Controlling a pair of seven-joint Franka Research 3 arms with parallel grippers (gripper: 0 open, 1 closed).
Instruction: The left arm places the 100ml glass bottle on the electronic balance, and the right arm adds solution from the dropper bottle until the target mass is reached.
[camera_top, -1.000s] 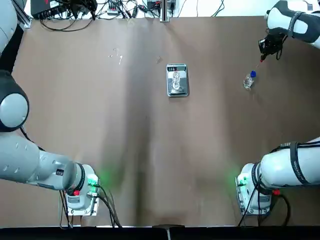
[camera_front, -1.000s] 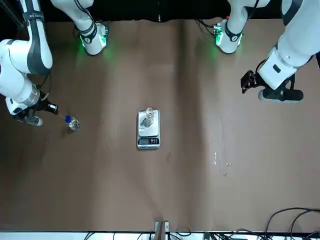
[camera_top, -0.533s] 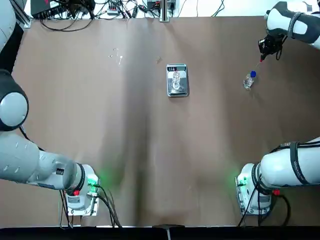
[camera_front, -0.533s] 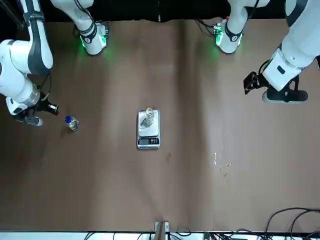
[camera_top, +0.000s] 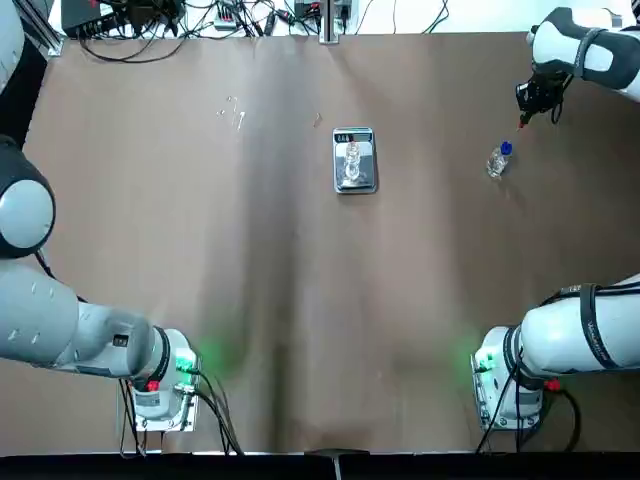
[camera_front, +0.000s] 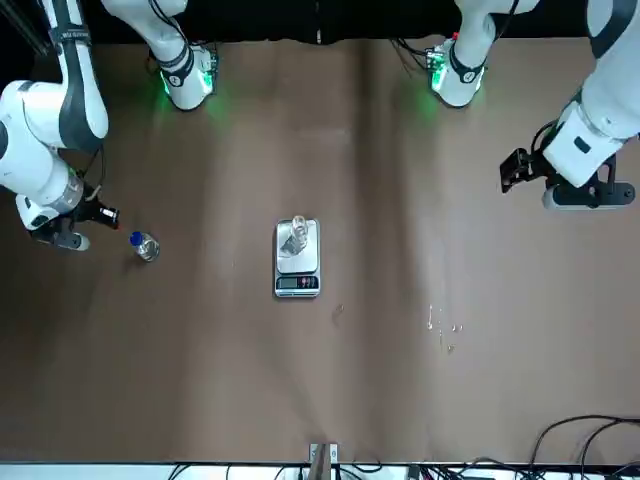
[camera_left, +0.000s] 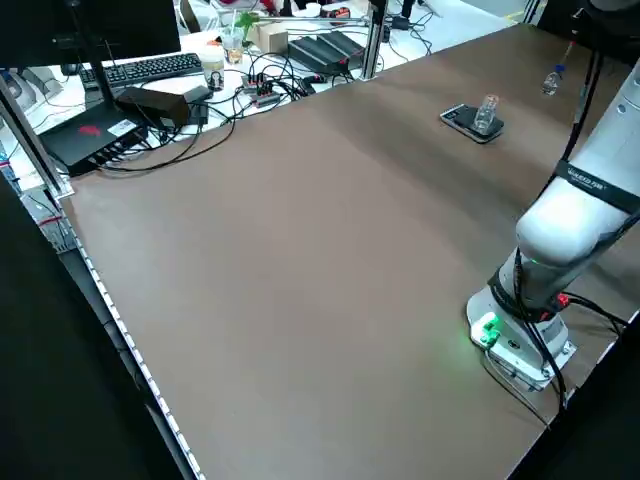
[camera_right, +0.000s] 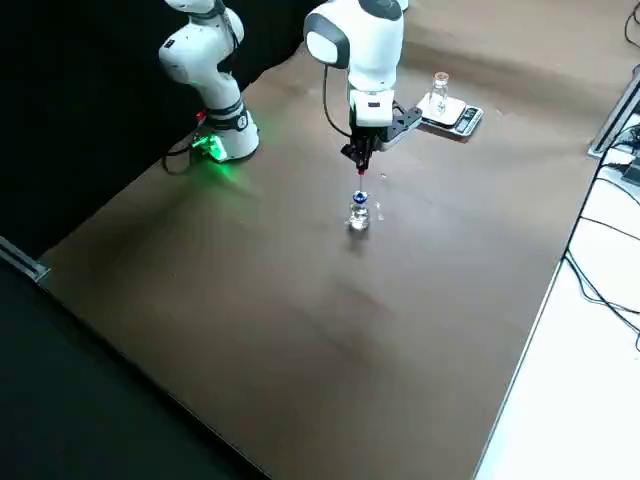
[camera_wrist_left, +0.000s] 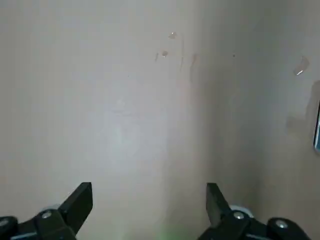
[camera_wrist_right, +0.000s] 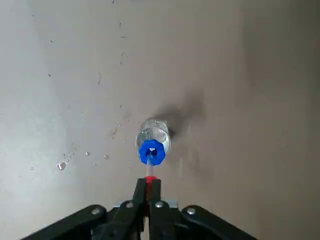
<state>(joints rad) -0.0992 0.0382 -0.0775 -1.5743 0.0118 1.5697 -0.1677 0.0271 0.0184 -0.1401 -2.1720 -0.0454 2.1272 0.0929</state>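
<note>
Above dropper bottle (camera_wrist_right: 152, 143), right pincer (camera_wrist_right: 148, 189).

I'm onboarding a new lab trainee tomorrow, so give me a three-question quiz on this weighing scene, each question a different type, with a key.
1. True or false: the 100ml glass bottle stands on the electronic balance.
2. What does the right gripper pinch? A) the red-tipped dropper B) the blue collar C) nothing
3. Fill in: the left gripper is ____, holding nothing.

Key: 1 true. 2 A; the dropper is lifted out above the dropper bottle, which stands on the table. 3 open.
</note>
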